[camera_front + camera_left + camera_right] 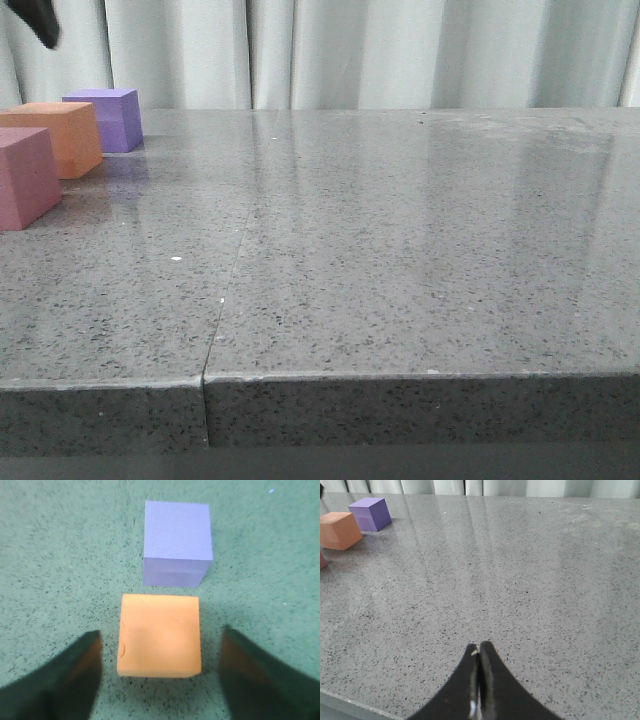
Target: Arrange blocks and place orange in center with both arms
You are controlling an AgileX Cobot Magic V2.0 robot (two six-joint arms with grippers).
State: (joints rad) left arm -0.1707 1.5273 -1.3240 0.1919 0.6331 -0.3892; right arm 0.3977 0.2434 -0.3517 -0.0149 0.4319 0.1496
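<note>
Nearest the front camera lies the broad grey speckled stone table, with a seam running back from its front edge; it is the largest thing before me and it looks smooth and glossy, so I judge a light cube could skid on it if I nudge one sideways. At the far left of that table the three matte foam-like cubes stand in a row running away from the camera: the dusty pink cube nearest, the orange cube in the middle, the purple cube farthest; the orange one already sits between the other two, close to both, though whether it touches them I cannot tell.

From my left wrist I look straight down on the orange cube; my left gripper is spread wide, its dark fingers standing either side of the cube and clear of it, holding nothing; the purple cube sits just beyond with a narrow gap. The risk, as I judge it, is that one finger clips the orange cube and knocks the row crooked, or pushes it against the purple one.

My right gripper is pressed closed on nothing, well apart from the cubes over bare table.
</note>
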